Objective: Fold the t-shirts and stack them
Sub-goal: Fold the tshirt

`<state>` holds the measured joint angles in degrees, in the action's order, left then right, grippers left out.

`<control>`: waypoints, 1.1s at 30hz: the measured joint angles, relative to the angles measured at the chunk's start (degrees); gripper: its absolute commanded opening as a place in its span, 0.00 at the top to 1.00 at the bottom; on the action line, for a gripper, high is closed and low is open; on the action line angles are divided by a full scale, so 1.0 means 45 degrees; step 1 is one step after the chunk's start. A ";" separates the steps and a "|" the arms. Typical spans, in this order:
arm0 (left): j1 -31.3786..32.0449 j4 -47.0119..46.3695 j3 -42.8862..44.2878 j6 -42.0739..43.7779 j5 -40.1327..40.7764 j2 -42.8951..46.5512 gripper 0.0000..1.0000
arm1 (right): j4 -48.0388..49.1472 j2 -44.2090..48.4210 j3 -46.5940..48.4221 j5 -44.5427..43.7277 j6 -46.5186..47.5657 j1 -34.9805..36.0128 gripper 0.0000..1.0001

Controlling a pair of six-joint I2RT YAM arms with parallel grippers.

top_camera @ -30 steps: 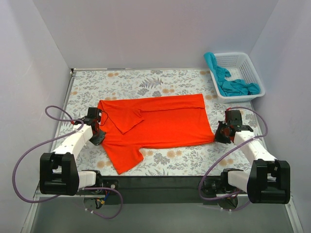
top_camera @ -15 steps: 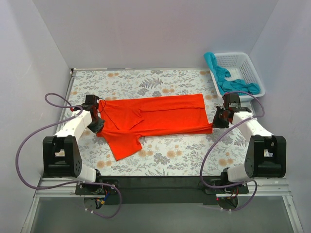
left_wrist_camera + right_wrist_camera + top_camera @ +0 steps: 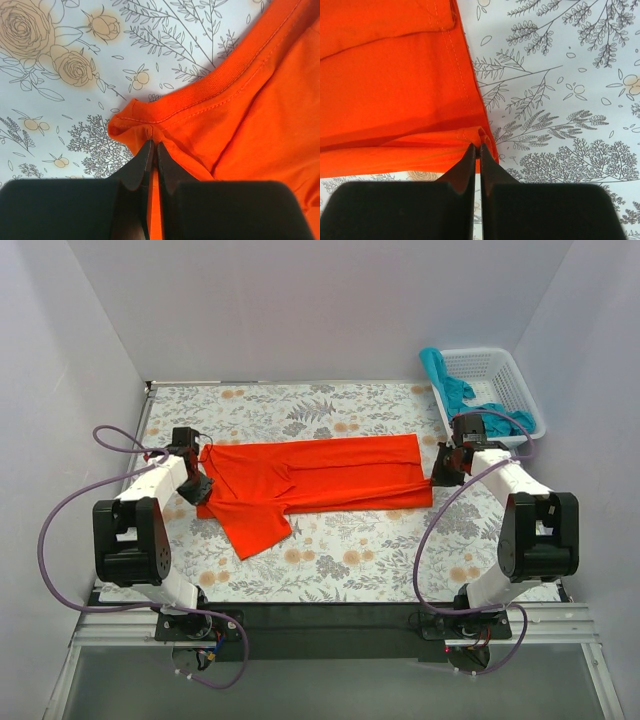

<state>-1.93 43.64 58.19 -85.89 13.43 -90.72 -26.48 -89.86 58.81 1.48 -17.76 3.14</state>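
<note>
Orange-red t-shirt (image 3: 320,480) lay on the counter (image 3: 350,560), left of the basket (image 3: 505,368); the teal t-shirt (image 3: 470,412) was inside the basket. Left claw (image 3: 202,489) & right claw (image 3: 441,474) were clenched on the orange shirt's near edge, one at each end. Vs. a sec. before, they had carried that edge farther from the arms' bases, so the lengthwise fold looked approx. half done.

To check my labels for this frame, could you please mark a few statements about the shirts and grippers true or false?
1. The left gripper is shut on the orange-red t-shirt. True.
2. The right gripper hangs open above the cloth. False: it is shut on that shirt's hem corner.
3. The teal t-shirt lies in the white lattice basket. True.
4. The orange-red t-shirt is stacked on the teal one. False: it lies on the table, apart from the basket.
</note>
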 measured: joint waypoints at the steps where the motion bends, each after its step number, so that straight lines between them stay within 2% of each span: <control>1: -0.0087 -0.0039 0.0039 0.0000 -0.0019 0.0000 1.00 | 0.0000 -0.0121 0.0102 -0.0015 -0.0005 0.0000 0.99; 10: -0.0325 -0.0296 0.0189 0.0000 -0.0233 -0.0049 1.00 | 0.0029 -0.1035 0.0923 -0.0199 -0.0010 0.0010 0.99; 23: -0.0364 -0.1049 0.0437 0.0131 -0.0476 -0.0777 1.00 | 0.0748 -0.1758 0.0928 -0.0199 -0.0068 0.0029 0.99; 33: -0.0364 -0.1501 0.0427 0.0136 -0.0471 -0.0787 0.96 | 0.1360 -0.2127 0.0899 -0.0039 -0.0136 0.0058 0.99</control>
<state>-3.57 36.88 60.12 -85.27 11.31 -94.26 -20.36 -99.44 62.85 1.30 -18.37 3.40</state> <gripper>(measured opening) 0.040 0.029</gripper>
